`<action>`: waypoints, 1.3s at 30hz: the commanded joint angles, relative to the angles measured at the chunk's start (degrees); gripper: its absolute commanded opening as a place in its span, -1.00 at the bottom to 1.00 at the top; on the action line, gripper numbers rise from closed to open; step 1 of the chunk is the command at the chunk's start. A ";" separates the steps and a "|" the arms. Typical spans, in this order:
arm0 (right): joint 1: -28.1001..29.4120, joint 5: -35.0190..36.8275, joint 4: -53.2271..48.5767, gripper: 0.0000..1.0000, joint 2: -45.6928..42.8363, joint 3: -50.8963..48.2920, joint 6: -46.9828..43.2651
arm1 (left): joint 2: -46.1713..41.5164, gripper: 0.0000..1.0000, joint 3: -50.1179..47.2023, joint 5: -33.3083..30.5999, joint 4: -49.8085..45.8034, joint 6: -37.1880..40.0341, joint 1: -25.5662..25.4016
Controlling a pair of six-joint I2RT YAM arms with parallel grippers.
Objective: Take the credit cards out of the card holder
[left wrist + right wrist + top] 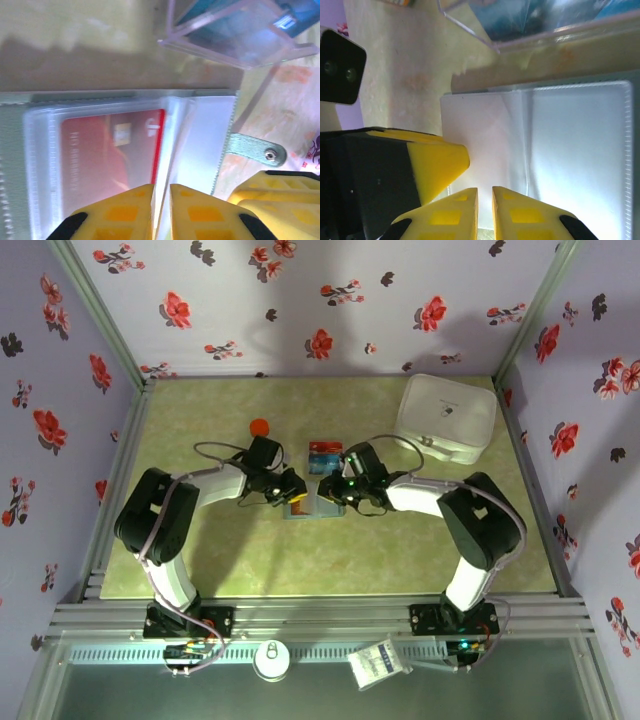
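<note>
Seemingly clamped on a clear sleeve (200,135) of the card holder (11,165), the left gripper (161,186) has the red credit card (110,150) just ahead-left of its tips, while the right gripper (485,189), jaws drawn together, noses a blank sleeve (570,150); any pull risks dragging the holder across the surface (75,25), card and all.

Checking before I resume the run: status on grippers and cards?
Left gripper pinched near shut on a card holder sleeve, right gripper near shut but holding none. Red card in its sleeve, not out. Clear box close beside, not blocking.
</note>
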 commanded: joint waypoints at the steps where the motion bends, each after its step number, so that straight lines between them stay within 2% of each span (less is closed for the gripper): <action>1: -1.06 4.37 -6.38 -0.67 -3.40 -0.47 -3.21 | -0.39 -0.70 2.40 0.45 -0.66 -1.18 -1.66; 10: -2.65 7.08 -10.73 -0.67 -8.16 -2.03 -4.85 | 3.91 -0.70 6.56 0.62 -0.91 -1.61 -4.39; 21: -3.01 8.44 -13.85 -0.67 -10.79 -3.04 -5.82 | 7.79 -0.52 11.19 1.30 -1.85 -1.54 -6.27; 31: -3.01 7.78 -14.26 -0.58 -10.48 -2.31 -5.06 | 7.20 -0.39 13.45 1.10 -4.79 0.39 -5.74; 39: -1.93 6.51 -14.01 -0.58 -7.60 0.13 -4.42 | 4.79 -0.39 10.80 1.18 -4.80 1.34 -3.92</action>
